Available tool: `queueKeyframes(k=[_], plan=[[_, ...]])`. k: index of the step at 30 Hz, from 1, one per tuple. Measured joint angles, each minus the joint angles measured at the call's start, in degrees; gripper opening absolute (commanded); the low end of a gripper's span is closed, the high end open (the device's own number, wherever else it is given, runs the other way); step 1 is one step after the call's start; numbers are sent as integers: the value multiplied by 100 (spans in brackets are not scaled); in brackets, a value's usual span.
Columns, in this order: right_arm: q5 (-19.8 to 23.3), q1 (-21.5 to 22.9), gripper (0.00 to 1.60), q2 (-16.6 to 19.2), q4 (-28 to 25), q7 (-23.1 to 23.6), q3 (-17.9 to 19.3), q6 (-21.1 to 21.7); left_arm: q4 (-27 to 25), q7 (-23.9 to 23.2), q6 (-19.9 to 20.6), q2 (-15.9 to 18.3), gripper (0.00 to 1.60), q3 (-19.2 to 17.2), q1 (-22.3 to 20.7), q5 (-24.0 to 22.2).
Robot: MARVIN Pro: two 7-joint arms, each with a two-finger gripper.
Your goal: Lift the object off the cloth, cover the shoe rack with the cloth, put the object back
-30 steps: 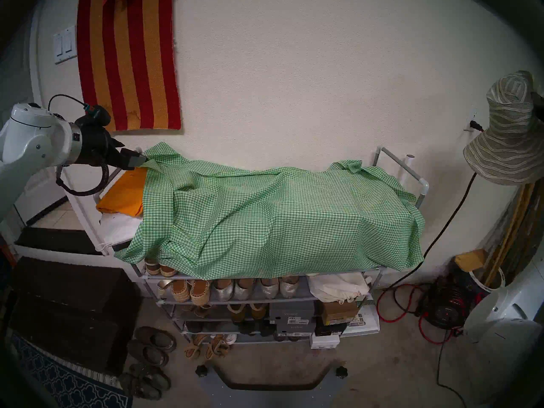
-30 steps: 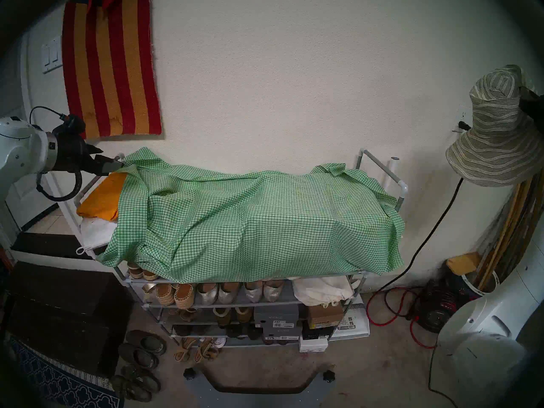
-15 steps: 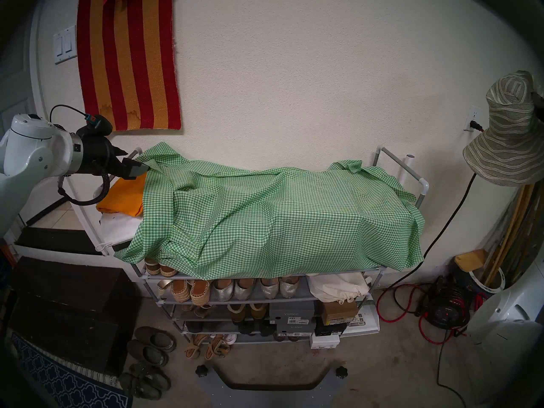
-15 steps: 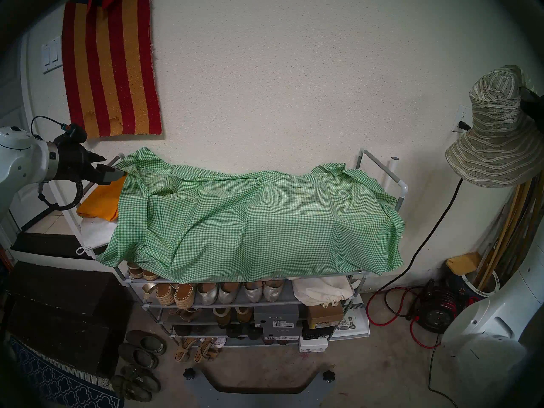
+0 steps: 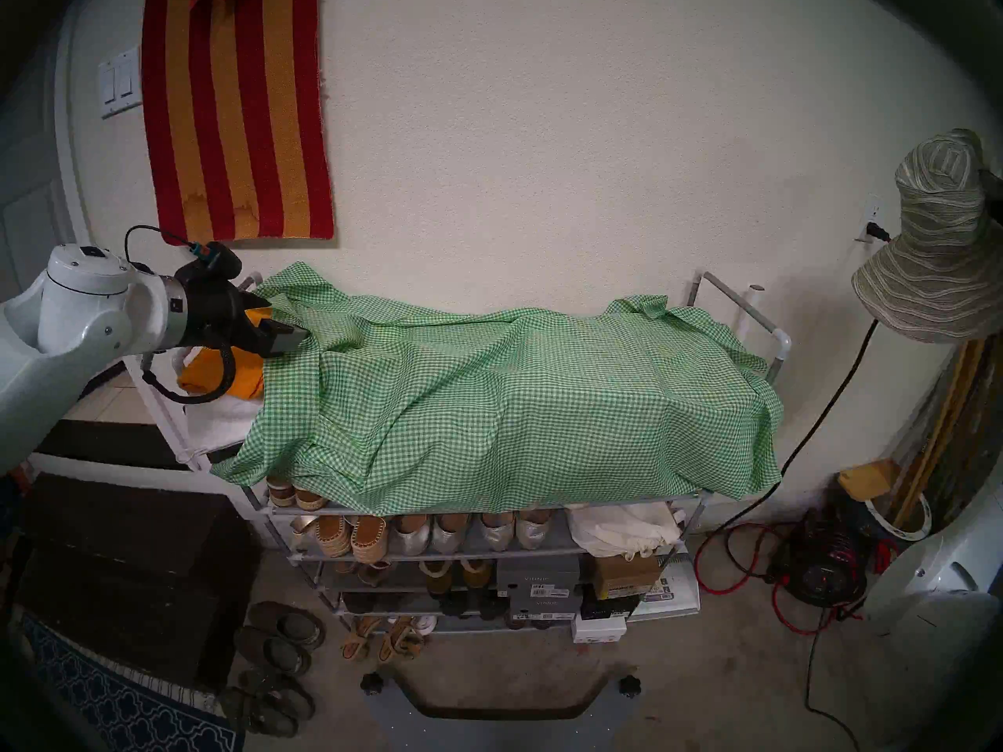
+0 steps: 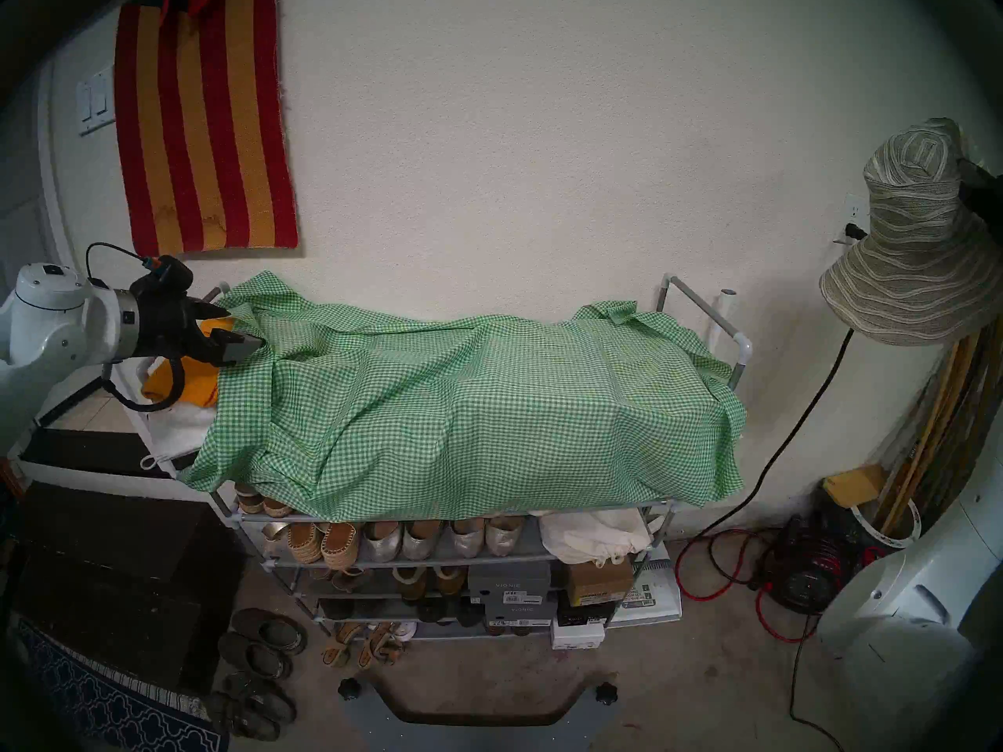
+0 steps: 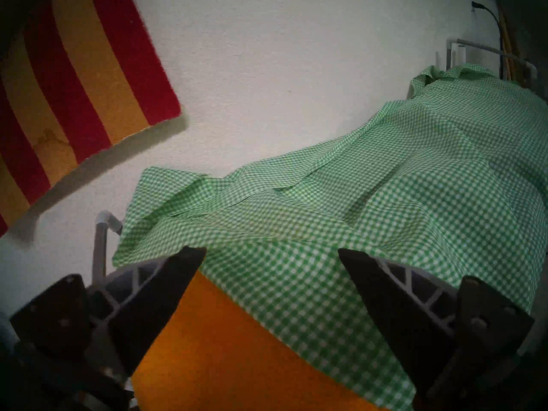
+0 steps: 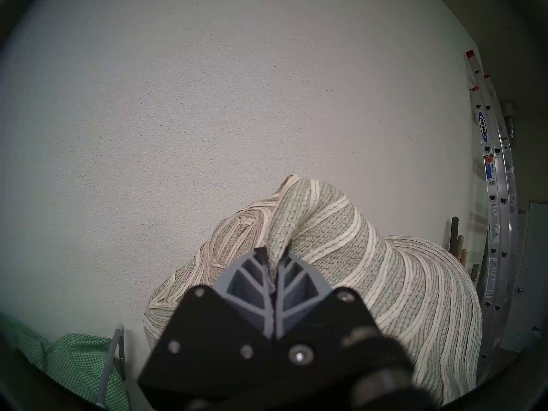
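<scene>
The green-and-white checked cloth (image 5: 515, 398) (image 6: 488, 409) (image 7: 385, 194) lies rumpled over most of the top of the grey tube shoe rack (image 5: 749, 311) (image 6: 705, 314). The rack's left end is bare of it. There my left gripper (image 5: 285, 319) (image 6: 244, 329) (image 7: 271, 250) stands open at the cloth's left edge, above a folded orange cloth (image 5: 247, 379) (image 7: 237, 357). High at the far right hangs the striped sun hat (image 5: 944, 246) (image 6: 917, 257) (image 8: 370, 268). My right gripper (image 8: 272, 253) is shut on a fold of its crown.
A red-and-orange striped rug (image 5: 239, 110) hangs on the wall above the rack's left end. Shoes and boxes (image 5: 537, 582) fill the lower shelves. A dark chest (image 5: 125, 572) and slippers sit left; cords and a red cable reel (image 5: 819, 566) lie right.
My open left gripper has moved right and down, from the cloth's back-left corner to its left edge over the orange cloth. The hat and cloth have hardly moved.
</scene>
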Motion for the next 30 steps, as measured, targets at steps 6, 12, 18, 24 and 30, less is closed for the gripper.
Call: queueKeyframes(k=[6,12,18,24,30], plan=[[47,-18,0,14,0,-5,0,0,114,62,-44,-257,160,513,-420,188],[84,-37,0,28,1,-8,1,0,249,92,20,-587,149,844,-826,441],[112,-51,0,41,3,-9,3,0,395,56,200,-859,160,1109,-1207,760],[134,-64,0,55,5,-9,6,0,597,-104,468,-1071,160,1447,-1615,1209],[154,-70,0,68,9,-9,9,0,719,-156,724,-1219,160,1830,-2006,1795]])
